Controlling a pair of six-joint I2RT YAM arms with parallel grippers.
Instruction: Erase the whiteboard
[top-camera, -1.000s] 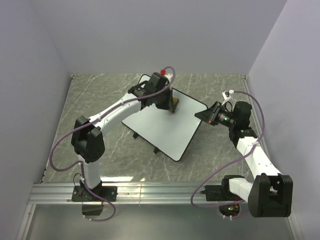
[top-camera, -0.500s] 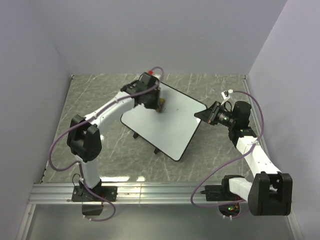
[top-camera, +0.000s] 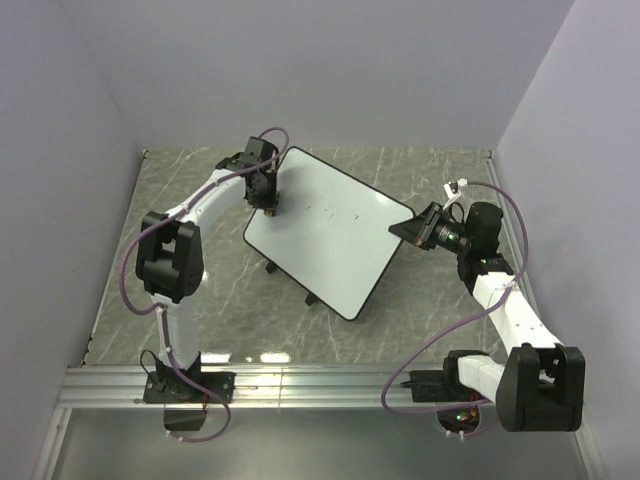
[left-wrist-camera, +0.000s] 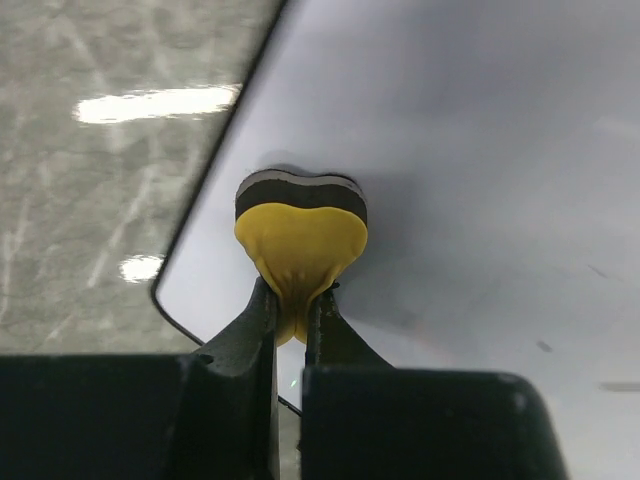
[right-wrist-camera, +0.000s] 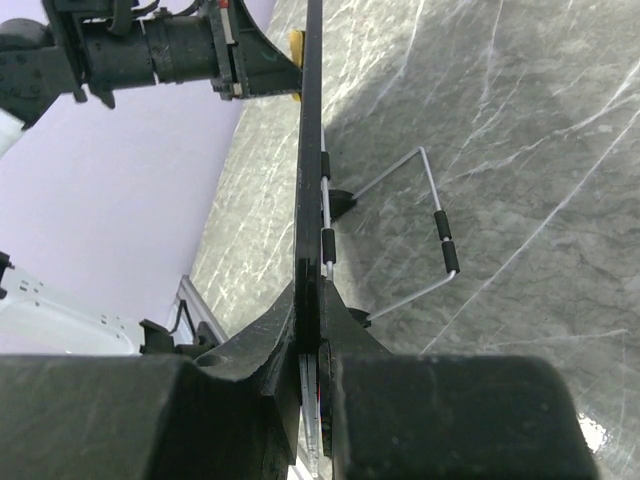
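At the whiteboard's (top-camera: 330, 250) far-left corner, left gripper (left-wrist-camera: 290, 308) pinched the sponge (left-wrist-camera: 300, 238); faint marks (top-camera: 335, 212) lay rightward, toward the right gripper (right-wrist-camera: 312, 300) clamping the board's edge.

left tool (left-wrist-camera: 290, 303) and right tool (right-wrist-camera: 310, 300), both clamped

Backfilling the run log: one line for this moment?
left gripper: shut on yellow sponge, sponge pressed on whiteboard near left edge | right gripper: shut on whiteboard edge | board: faint marks mid-surface

White arms (top-camera: 205, 195), black joints (top-camera: 165, 265), purple cables (top-camera: 122, 283)
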